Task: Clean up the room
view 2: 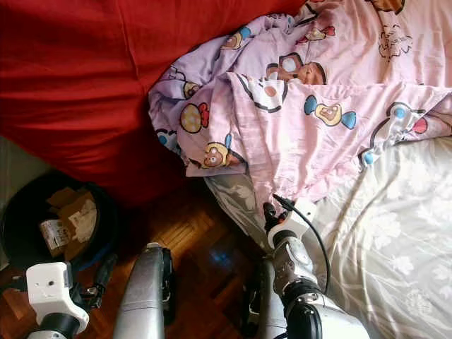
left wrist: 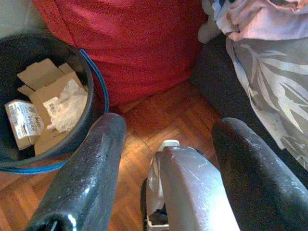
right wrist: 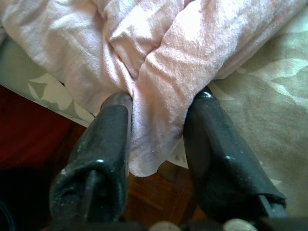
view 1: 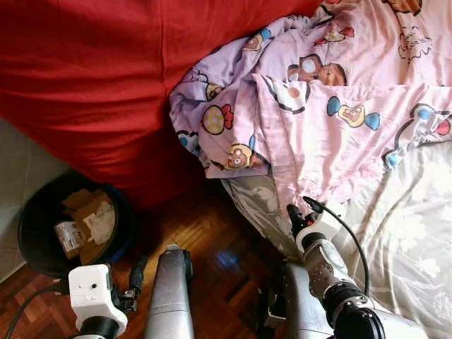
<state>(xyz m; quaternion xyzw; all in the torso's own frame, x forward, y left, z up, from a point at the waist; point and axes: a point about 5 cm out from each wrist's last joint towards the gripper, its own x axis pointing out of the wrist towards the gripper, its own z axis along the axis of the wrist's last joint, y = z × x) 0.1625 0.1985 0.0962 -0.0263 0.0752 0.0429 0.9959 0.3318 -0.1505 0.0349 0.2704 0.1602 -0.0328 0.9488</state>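
Note:
A pink cartoon-print blanket (view 1: 332, 134) lies rumpled on the bed, with its lower edge hanging over the side of the grey leaf-pattern sheet (view 1: 409, 240). My right gripper (view 1: 300, 210) is at that hanging edge. In the right wrist view its two fingers are open on either side of a fold of the pink blanket (right wrist: 159, 72), which fills the gap between them. My left gripper (left wrist: 171, 125) hangs low over the wooden floor beside the bin, open, with nothing between its fingers.
A large red cushion (view 1: 92, 78) fills the upper left and presses against the blanket. A black bin (view 1: 32, 212) holding cardboard and paper scraps (view 1: 88, 215) stands on the parquet floor (view 1: 212, 240) at lower left. My own silver limb (view 1: 169, 296) is low in the middle.

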